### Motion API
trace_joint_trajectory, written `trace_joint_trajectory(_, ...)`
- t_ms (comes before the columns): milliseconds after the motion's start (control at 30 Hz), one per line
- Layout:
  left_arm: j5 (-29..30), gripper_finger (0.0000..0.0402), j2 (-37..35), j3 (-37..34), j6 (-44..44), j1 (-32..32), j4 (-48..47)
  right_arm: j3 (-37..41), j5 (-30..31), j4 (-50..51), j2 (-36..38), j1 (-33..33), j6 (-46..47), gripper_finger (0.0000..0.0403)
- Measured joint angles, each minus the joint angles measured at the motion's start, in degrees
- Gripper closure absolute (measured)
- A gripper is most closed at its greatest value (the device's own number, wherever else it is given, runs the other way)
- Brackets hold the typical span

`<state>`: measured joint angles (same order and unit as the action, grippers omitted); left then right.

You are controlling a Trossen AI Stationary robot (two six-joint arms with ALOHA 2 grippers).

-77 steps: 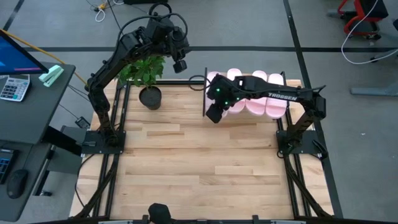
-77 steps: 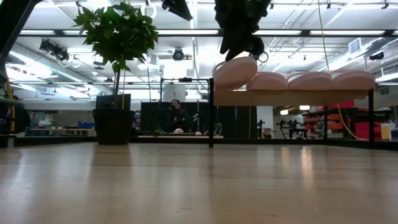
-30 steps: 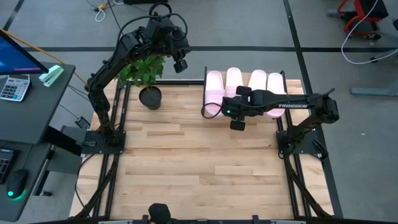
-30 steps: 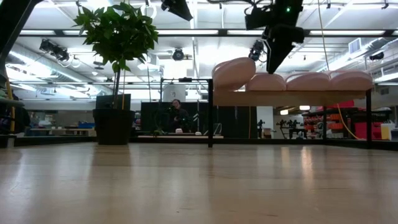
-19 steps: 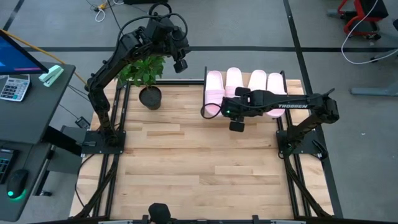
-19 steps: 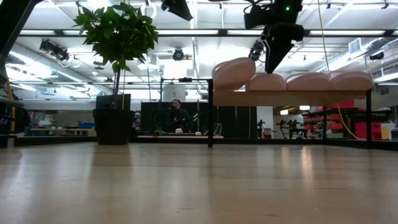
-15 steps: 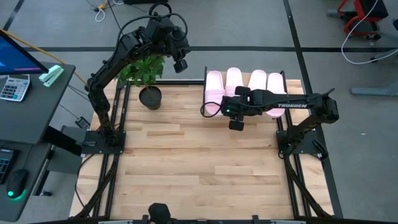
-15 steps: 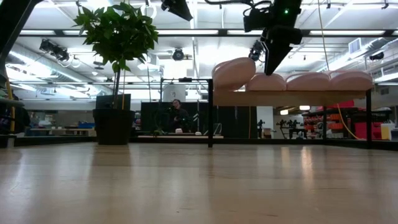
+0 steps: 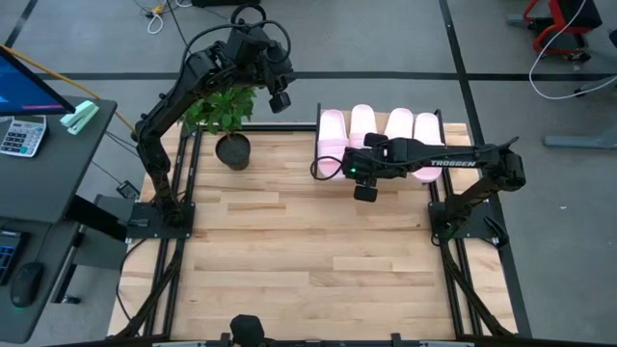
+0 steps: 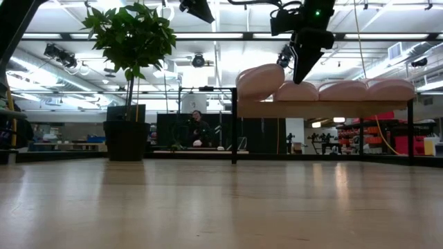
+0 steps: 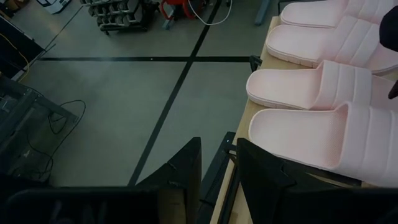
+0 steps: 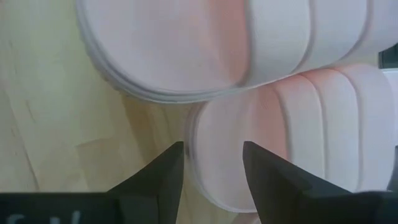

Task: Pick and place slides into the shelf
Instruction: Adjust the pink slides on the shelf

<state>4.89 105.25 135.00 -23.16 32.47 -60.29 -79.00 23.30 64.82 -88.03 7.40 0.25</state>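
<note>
On the wood table (image 9: 289, 251), my right gripper (image 9: 365, 192) hangs open and empty just before the slides (image 9: 381, 135), their long axes running away from me.

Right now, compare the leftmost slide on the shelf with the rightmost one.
Leftmost slide: sits tilted, its near end raised above the row in the low view, and it juts past the shelf's front edge. Rightmost slide: lies flat, in line with its neighbours. The right gripper hangs open by the leftmost slide; nothing is near the rightmost. Both are the same pale pink, one-strap shape, lying on the shelf top.
</note>
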Motion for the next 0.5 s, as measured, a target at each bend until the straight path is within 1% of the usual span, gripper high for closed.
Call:
trace_joint_trajectory(133,0.0,0.0294,0.0,0.0,0.02,-0.01,-0.02,0.0,-1.13,0.0,0.0,-0.02,-0.26,0.0231)
trace_joint_trajectory(500,0.0,0.0294,0.0,0.0,0.04,0.0,-0.04,0.02,-1.15,-0.01,0.0,-0.04,0.18,0.0231)
